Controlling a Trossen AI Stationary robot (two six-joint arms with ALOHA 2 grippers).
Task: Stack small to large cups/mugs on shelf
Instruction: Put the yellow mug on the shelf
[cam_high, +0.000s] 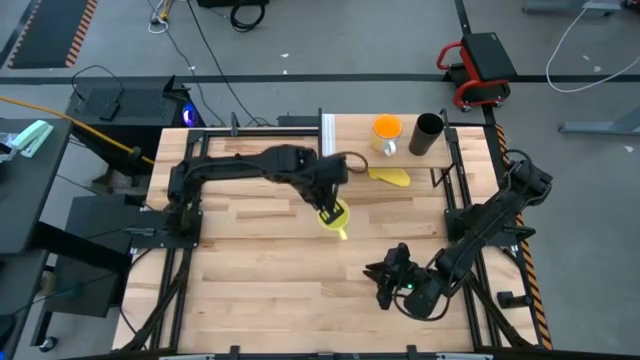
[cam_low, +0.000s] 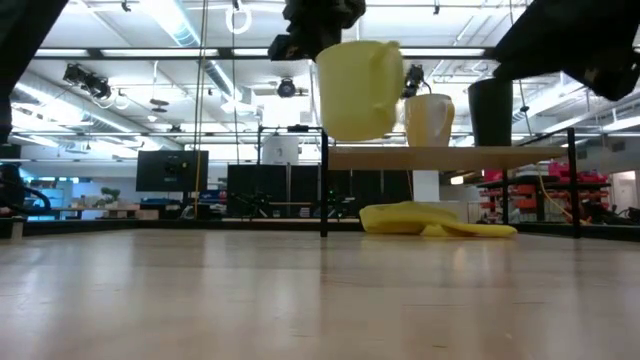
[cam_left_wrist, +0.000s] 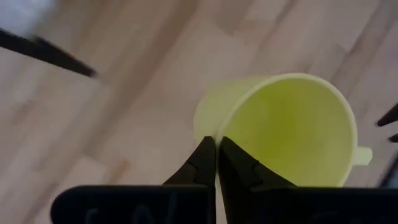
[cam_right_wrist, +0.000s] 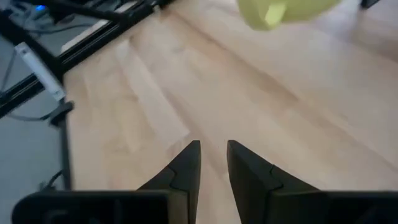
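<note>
The shelf (cam_high: 400, 150) stands at the far edge of the desk (cam_high: 260, 280). On the shelf, two cups stand side by side: one cup (cam_high: 387, 131) to the left, the tall cup (cam_high: 427, 134) to the right. The mug (cam_high: 335, 217) hangs above the desk, in front of the shelf, in the left claw (cam_high: 328, 210). The right claw (cam_high: 388, 275) is over the desk's near right part.

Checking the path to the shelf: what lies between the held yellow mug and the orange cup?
In the high view, the flat yellow thing lies on the table between the mug, held by the left hand, and the orange cup.
</note>
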